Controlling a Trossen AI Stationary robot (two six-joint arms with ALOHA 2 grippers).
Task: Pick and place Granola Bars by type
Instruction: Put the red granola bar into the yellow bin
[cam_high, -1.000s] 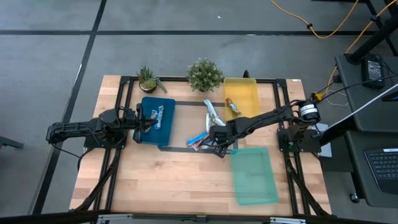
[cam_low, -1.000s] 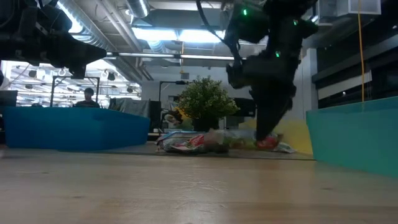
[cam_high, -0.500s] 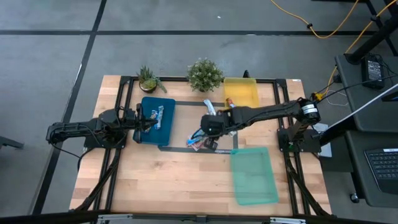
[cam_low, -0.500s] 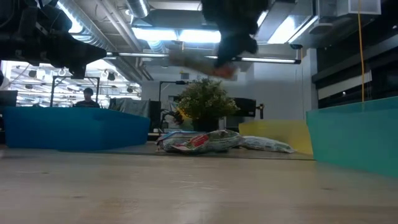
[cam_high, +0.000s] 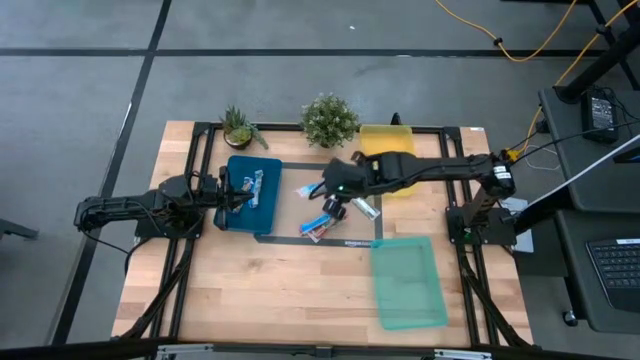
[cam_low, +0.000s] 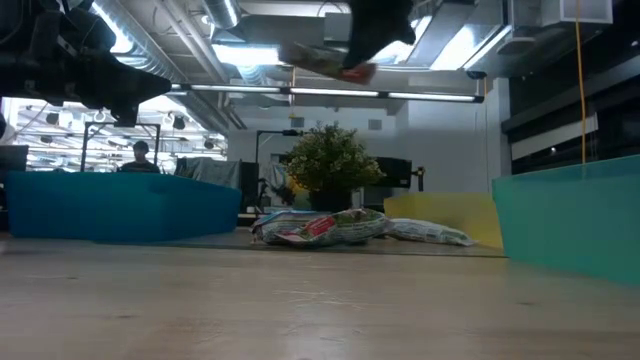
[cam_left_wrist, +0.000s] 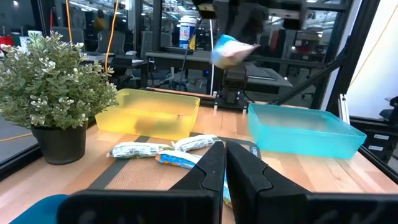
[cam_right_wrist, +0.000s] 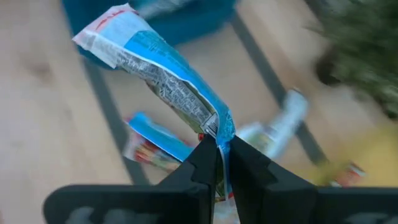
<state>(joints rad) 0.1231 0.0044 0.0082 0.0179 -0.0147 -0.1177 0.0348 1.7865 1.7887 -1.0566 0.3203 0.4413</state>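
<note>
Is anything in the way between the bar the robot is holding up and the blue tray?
Nothing visible blocks it. The right tool holds a blue and white granola bar pinched by one end, lifted high above the table. Between it and the blue tray lies only the tan mat with its dark grey border. The left tool, shut, hovers over that tray's near side.

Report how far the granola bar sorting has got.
Done: bars already lie in the blue tray and one in the yellow tray. In hand: the right gripper is shut on a blue-and-white bar, lifted above the table. Left: a few loose bars at the centre; the green tray holds none. The left gripper waits, shut, over the blue tray.
</note>
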